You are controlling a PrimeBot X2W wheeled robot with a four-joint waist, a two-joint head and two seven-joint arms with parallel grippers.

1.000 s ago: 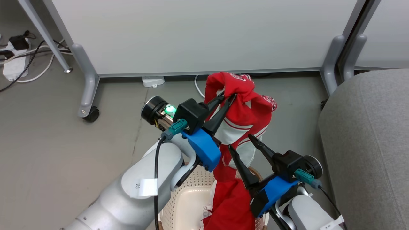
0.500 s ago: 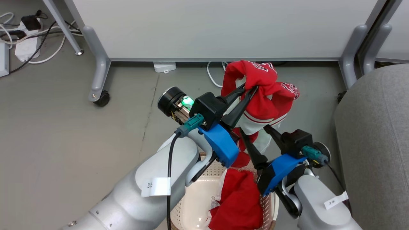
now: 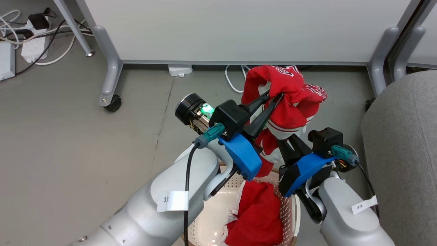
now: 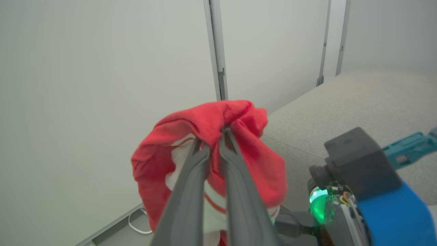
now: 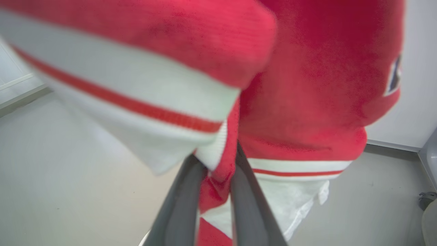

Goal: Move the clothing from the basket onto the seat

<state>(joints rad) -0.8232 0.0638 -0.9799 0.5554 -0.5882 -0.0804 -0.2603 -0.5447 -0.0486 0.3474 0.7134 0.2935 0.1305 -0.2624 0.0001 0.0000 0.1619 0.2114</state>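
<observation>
The red jersey (image 3: 286,102) is soft, matt knit cloth with white panels, faintly fuzzy up close, and the sofa seat (image 3: 403,147) is covered in light grey woven fabric, matt and slightly coarse. The laundry basket (image 3: 208,222) is cream perforated plastic with a low sheen. The left gripper (image 3: 276,96) has smooth, dark, matt fingers (image 4: 186,201) and a blue plastic mount (image 3: 240,155), while the pale forearm shell (image 3: 160,184) looks smooth and satiny, with a paper label (image 3: 172,201) stuck on it.

White partition (image 3: 239,30) on a castor (image 3: 113,102), power strip (image 3: 32,51) on grey floor (image 3: 68,153)
</observation>
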